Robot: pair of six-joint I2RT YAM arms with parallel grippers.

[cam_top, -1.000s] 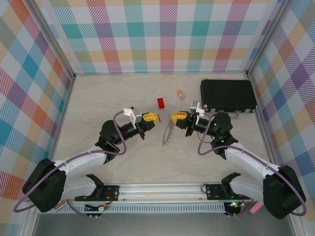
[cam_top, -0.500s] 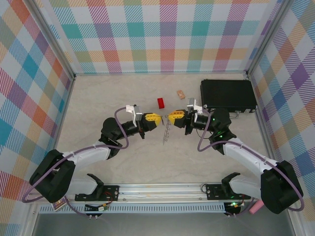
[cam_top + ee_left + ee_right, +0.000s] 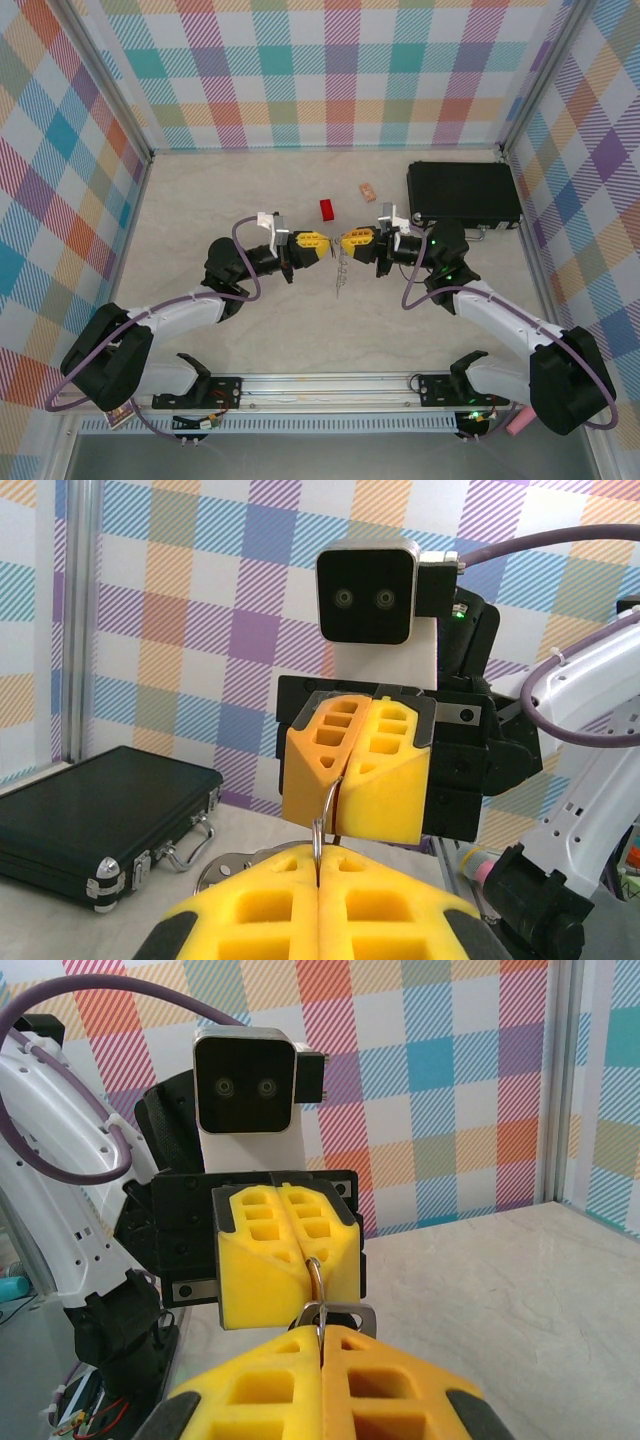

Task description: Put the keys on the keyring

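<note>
We see beige worktop (image 3: pixel 200 200), black rectangular case (image 3: pixel 463 193) at far right. Mid-worktop we find left gripper (image 3: pixel 324 243) and right gripper (image 3: pixel 344 242) tip to tip, each clamped tight on its own thin metal piece, keys and keyring (image 3: pixel 340 270) meeting between them. Beyond them: small red block (image 3: pixel 327 209), smaller tan block (image 3: pixel 369 191), apart.

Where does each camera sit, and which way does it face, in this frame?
Top external: above and behind, looking down on left arm, right arm, left gripper, right gripper, keyring.
Left wrist: faces right gripper and black case; own fingers below.
Right wrist: faces left gripper; own fingers below.
Shared: wrist views face each other across the keyring.
</note>
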